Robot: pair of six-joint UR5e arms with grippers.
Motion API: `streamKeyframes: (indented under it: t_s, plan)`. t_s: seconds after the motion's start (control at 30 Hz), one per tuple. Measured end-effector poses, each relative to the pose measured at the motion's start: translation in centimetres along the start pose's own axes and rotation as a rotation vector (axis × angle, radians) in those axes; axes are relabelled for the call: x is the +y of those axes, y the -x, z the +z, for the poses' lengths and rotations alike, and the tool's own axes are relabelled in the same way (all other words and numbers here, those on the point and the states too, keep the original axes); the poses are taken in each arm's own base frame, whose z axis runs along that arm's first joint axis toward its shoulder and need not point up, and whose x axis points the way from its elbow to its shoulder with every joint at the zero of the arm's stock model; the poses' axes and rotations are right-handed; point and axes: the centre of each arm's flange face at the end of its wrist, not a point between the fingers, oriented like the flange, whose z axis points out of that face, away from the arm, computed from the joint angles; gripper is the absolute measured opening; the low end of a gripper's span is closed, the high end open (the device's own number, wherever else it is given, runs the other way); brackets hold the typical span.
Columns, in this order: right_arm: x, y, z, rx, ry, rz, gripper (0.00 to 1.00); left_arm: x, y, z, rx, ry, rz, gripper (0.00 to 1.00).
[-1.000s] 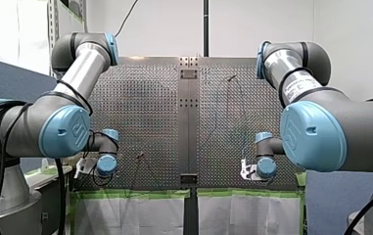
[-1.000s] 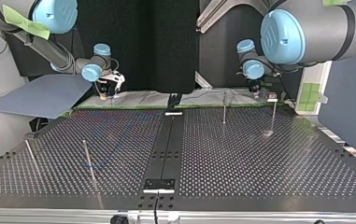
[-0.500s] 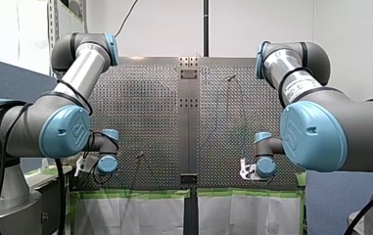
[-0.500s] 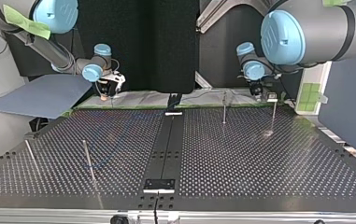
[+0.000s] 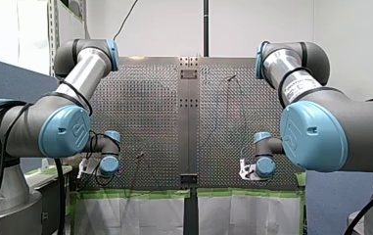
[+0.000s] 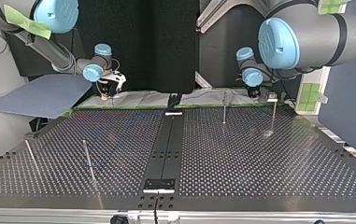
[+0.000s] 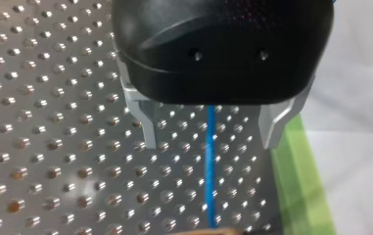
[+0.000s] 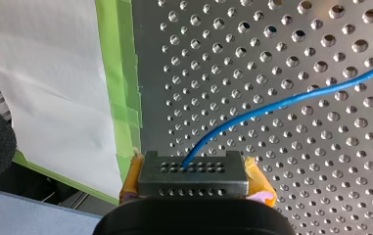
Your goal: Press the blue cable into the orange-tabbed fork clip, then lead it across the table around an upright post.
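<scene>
Front view: my left arm [image 5: 61, 129] folds down to the lower left and my right arm [image 5: 316, 134] to the lower right, both wrists low.
Top view: both wrists point down at the table's [image 6: 259, 163] far edge.
Left wrist view: the left gripper [image 7: 212, 134] is spread wide, with the blue cable [image 7: 211, 166] lying between its fingers.
Right wrist view: the right gripper [image 8: 194, 169] is clamped on the cable's end.
</scene>
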Motion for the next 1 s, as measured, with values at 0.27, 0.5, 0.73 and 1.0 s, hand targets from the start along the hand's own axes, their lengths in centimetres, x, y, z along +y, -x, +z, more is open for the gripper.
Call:
streamKeyframes:
  t_s: [0.27,0.5,0.73,1.0]
  plan:
    - [-0.05,0.04,-0.05,-0.003,0.000,-0.006,0.00,-0.38,-0.32,-0.43,0.029,-0.015,0.004,1.00]
    - [-0.06,0.04,-0.07,-0.004,0.000,-0.006,0.00,-0.24,-0.08,-0.24,0.006,0.025,-0.006,1.00]
    - [-0.07,0.04,-0.08,-0.005,0.000,-0.010,0.00,-0.23,-0.06,-0.32,0.005,0.044,-0.006,1.00]
    - [-0.06,0.04,-0.07,-0.005,0.001,-0.011,0.00,-0.79,0.01,-0.59,0.000,0.028,-0.003,0.35]
